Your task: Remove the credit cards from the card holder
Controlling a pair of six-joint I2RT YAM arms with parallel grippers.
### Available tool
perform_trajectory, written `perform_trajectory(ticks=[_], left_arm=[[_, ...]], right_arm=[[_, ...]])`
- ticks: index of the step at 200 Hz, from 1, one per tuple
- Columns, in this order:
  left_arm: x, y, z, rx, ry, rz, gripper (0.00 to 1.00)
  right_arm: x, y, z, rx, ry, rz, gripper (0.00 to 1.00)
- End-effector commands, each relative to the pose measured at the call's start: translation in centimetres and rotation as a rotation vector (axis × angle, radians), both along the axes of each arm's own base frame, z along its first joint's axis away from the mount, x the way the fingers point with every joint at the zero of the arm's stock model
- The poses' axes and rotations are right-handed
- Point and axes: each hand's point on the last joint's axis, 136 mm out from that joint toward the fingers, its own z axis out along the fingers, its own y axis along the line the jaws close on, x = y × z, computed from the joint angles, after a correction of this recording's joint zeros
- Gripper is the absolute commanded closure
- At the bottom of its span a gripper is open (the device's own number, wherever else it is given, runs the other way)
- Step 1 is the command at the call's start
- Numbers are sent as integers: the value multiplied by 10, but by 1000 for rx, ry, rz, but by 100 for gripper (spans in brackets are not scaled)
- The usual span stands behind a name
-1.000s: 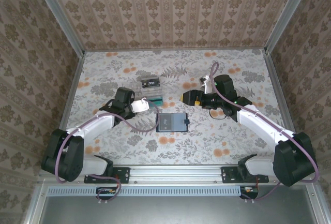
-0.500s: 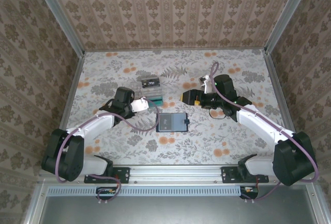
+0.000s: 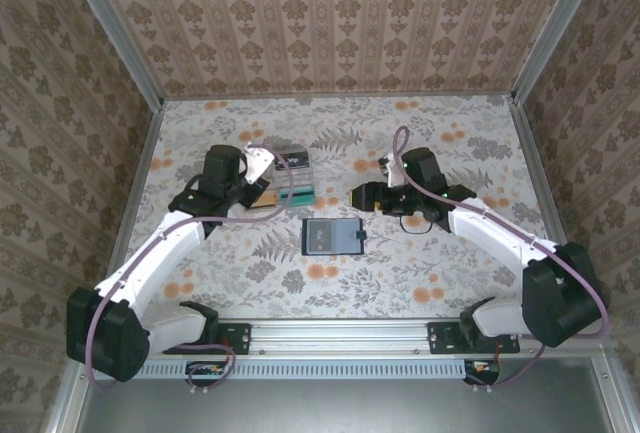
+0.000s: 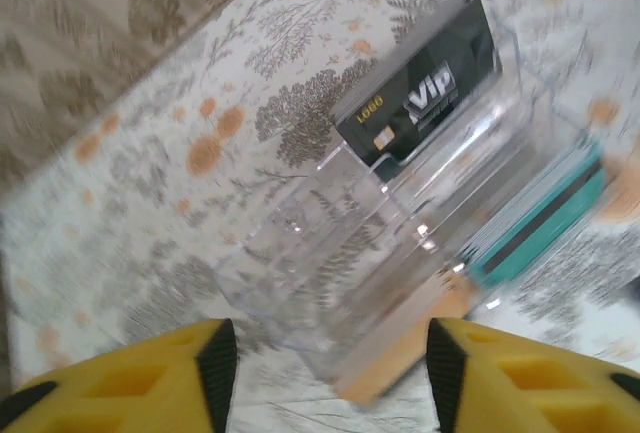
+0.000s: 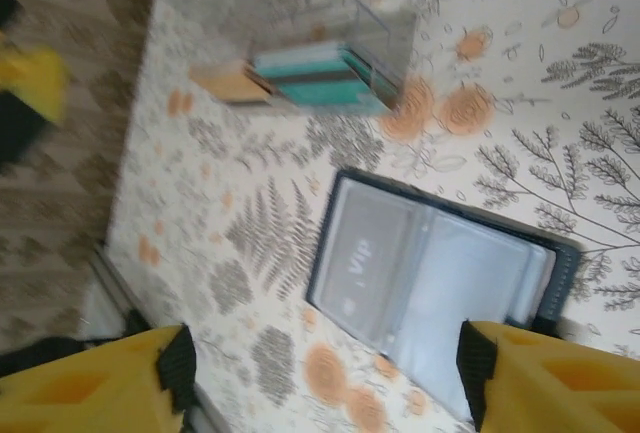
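Overhead, the left arm reaches forward from its base, elbow bent, and the left gripper [image 3: 258,165] sits just beside the left side of the clear tray [image 3: 292,165]. Its wrist view shows the yellow fingers [image 4: 120,383] spread apart with nothing gripped between them. The right arm bends inward over the table [image 3: 450,273], and the right gripper [image 3: 360,196] points left just behind the card holder [image 3: 333,236]. Its jaws also stand wide and empty.

The card holder lies open and flat near the table's middle, with a grey card [image 5: 368,271] in one pocket. An orange-tan card [image 5: 225,81] and teal cards [image 5: 320,75] lie at the tray's near edge, and a black VIP card [image 4: 420,103] stands inside the tray. Blur softens both wrist views, so I cannot tell whether the tan card rests on the tray or the table. In the right wrist view, a finger hides one corner of the holder.
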Motion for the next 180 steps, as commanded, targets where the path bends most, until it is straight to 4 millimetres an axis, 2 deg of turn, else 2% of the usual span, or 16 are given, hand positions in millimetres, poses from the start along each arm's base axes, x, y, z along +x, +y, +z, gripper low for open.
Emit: perform_trajectory(ticks=[1,11,39,48,101,137,158,180], left_arm=[[-24,1,-6,-258,226,219,54],[-31,-4,-10,-321,283,252,58],[-46,-17,-31,-502,409,349,61],[-56,-29,-39,-527,445,344,61],[-80,-77,-79,-727,640,359,59],[-87,-105,-101,-751,743,346,60],[-90,-121,-110,-753,795,325,63],[-91,-127,-119,-728,823,332,65]], right_arm=[[-6,1,-26,-123,38,17,42],[-8,3,-36,-160,50,21,50],[-17,7,-66,-247,98,35,68],[-18,6,-74,-272,117,29,72],[-27,4,-106,-357,182,38,81],[-31,5,-123,-401,206,49,82],[-31,4,-129,-437,214,46,86],[-32,1,-132,-456,224,36,88]])
